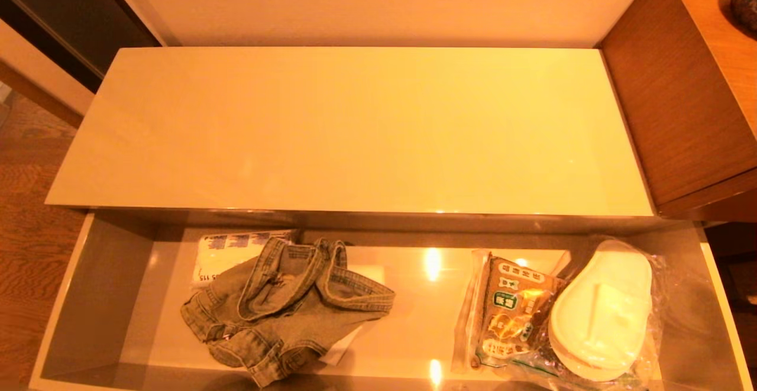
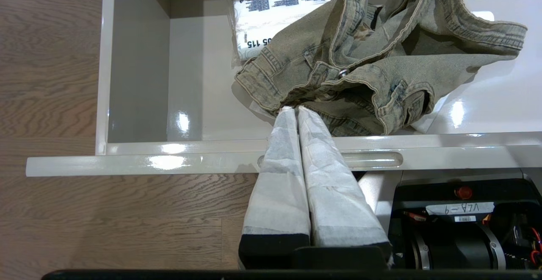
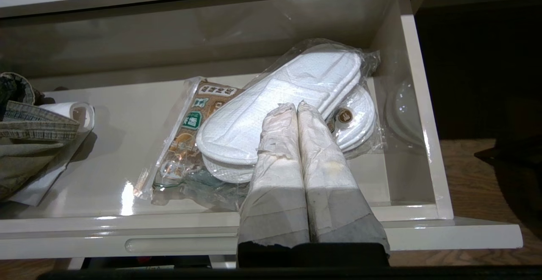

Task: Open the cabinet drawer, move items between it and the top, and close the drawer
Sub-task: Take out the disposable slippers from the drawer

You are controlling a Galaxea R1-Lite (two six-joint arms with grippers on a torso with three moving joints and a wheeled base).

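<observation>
Wide glossy beige drawer (image 1: 94, 296) open, lower frame. Faded grey-green denim garment (image 1: 284, 308) left, wrapped white slippers (image 1: 600, 311) right. My left hand (image 2: 295, 109) & right hand (image 3: 296, 106) both closed, empty.

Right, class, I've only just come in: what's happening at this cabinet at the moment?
Nothing is being handled. The drawer is pulled open, holding the denim garment, tissue pack, food bag and wrapped slippers. The cabinet's top is bare. The left gripper and right gripper are shut and empty, poised over the drawer's front.
</observation>
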